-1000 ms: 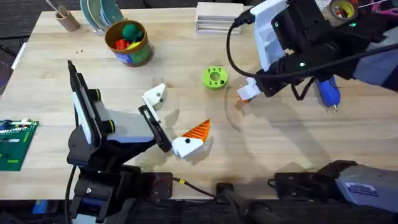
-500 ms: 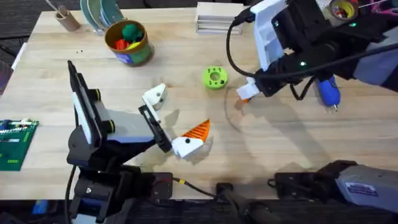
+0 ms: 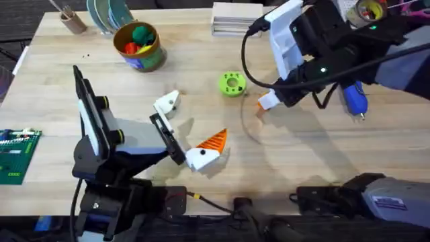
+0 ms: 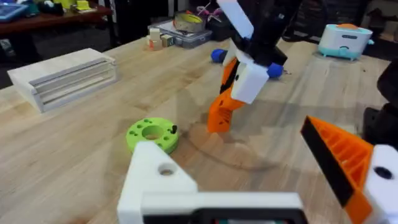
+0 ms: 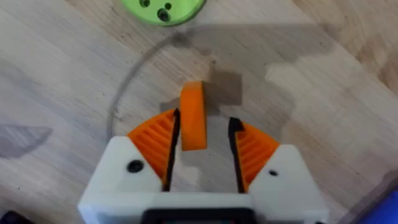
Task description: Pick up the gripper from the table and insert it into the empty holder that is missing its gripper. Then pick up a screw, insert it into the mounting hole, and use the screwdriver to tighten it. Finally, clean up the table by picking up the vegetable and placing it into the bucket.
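Observation:
The small orange gripper [image 5: 193,115] stands on the table between my right gripper's [image 5: 203,124] orange pads, against one pad with a gap to the other. From above, the right gripper [image 3: 264,102] hovers right of a green disc [image 3: 232,84]. My left gripper [image 3: 188,128] rests open near the table's middle. One of its fingers is the bare white empty holder [image 3: 168,104], also close up in the left wrist view [image 4: 155,180]; the other carries an orange tip [image 3: 213,141]. The blue screwdriver [image 3: 354,97] lies at the right. The bucket [image 3: 139,47] sits far left with toys inside. The vegetable is out of view; dark screws stand in the green disc.
A wooden slatted rack [image 3: 235,17] lies at the far edge. A brown cup [image 3: 72,20] and plates [image 3: 107,13] stand at the far left corner, and a green circuit board [image 3: 17,154] lies at the left edge. A tape roll [image 3: 368,10] sits at the far right.
The right arm has shifted slightly, its gripper staying over the orange piece. The left arm has not moved.

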